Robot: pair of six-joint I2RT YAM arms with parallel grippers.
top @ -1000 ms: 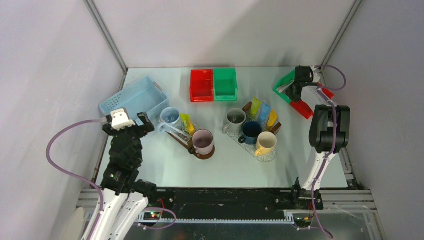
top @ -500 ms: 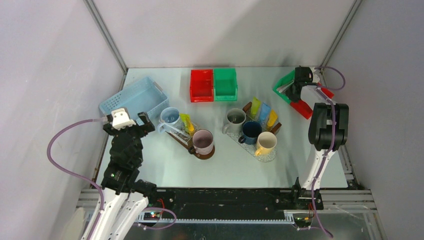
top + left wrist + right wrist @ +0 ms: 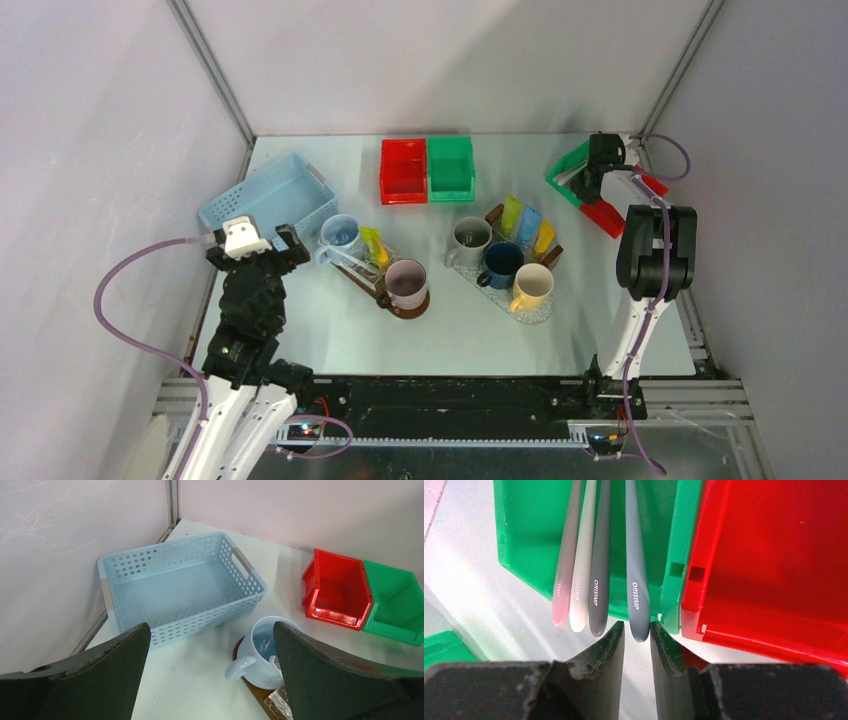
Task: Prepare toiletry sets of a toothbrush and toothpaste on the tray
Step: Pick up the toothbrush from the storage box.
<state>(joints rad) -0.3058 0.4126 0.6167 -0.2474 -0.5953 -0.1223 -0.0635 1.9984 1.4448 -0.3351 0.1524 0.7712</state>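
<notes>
Barely shifted, the right gripper (image 3: pixel 637 628) hangs at the green bin (image 3: pixel 524 530), fingers drawn close around the handle end of the blue-grey toothbrush (image 3: pixel 636 570); whether they pinch, I cannot tell. Pickup looks imminent; left gripper (image 3: pixel 210 630) idles spread.

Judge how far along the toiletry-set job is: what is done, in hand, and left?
Done: the left tray holds one set, a pale toothbrush beside a yellow tube. In hand: the right end effector is closing around a grey toothbrush in the green bin. Left: the lime green tube, light blue tube and yellow tube on the right tray show no toothbrushes beside them. The left end effector hangs open, empty.
</notes>
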